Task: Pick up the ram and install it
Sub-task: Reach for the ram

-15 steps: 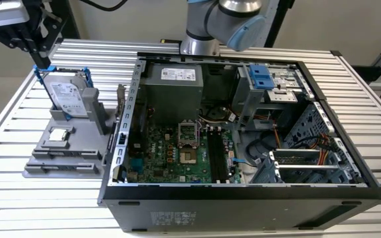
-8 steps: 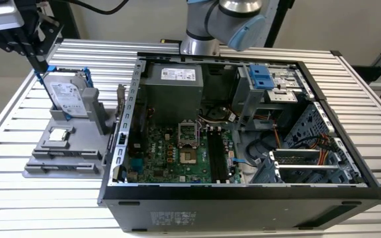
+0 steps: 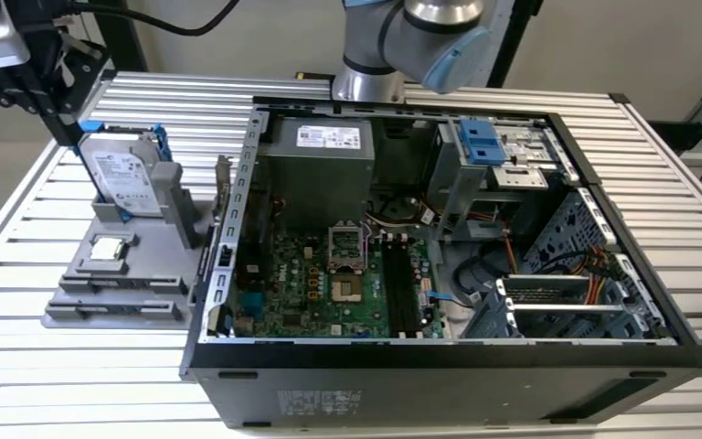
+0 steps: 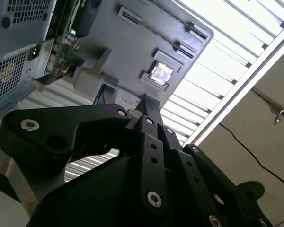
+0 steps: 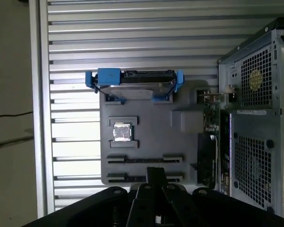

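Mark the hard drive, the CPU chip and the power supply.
hard drive (image 3: pixel 125 178): exterior view, silver face.
CPU chip (image 5: pixel 122 132): first wrist view, its centre.
power supply (image 3: pixel 317 178): exterior view, grey side.

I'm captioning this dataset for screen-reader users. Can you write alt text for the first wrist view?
The closed gripper hovers above a grey parts holder on a slatted metal table. The holder carries a hard drive with blue rails and a small square CPU chip, and a computer case stands beside it.
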`<action>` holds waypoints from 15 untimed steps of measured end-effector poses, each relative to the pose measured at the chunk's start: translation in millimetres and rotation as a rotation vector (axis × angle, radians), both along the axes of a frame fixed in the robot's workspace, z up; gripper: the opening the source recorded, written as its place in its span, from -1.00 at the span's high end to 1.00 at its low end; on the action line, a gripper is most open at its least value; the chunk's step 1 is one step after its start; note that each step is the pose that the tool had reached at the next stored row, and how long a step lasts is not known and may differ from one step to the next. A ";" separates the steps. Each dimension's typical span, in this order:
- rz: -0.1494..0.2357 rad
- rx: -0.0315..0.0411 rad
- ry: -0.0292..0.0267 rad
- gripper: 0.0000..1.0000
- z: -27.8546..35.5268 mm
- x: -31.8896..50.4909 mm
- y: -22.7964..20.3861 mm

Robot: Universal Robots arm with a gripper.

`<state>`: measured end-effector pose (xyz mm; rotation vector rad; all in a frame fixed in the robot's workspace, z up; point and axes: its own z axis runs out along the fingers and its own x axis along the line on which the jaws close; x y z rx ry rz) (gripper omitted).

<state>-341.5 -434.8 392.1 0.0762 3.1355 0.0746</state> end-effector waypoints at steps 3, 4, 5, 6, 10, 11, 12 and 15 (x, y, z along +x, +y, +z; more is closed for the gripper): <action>0.000 0.0000 -0.0001 1.00 -0.1 -0.3 -6.3; 0.000 0.0000 -0.0001 1.00 0.0 -0.5 -8.4; 0.000 0.0000 -0.0001 1.00 0.0 -0.6 -10.6; 0.000 0.0000 0.0000 1.00 0.0 -0.7 -12.8; 0.000 0.0000 -0.0001 1.00 0.0 -1.1 -20.8; 0.000 0.0000 -0.0001 1.00 -0.1 -1.1 -22.8; 0.000 0.0000 -0.0001 1.00 0.0 -1.2 -24.6; 0.000 0.0000 0.0000 1.00 -0.1 -1.2 -29.3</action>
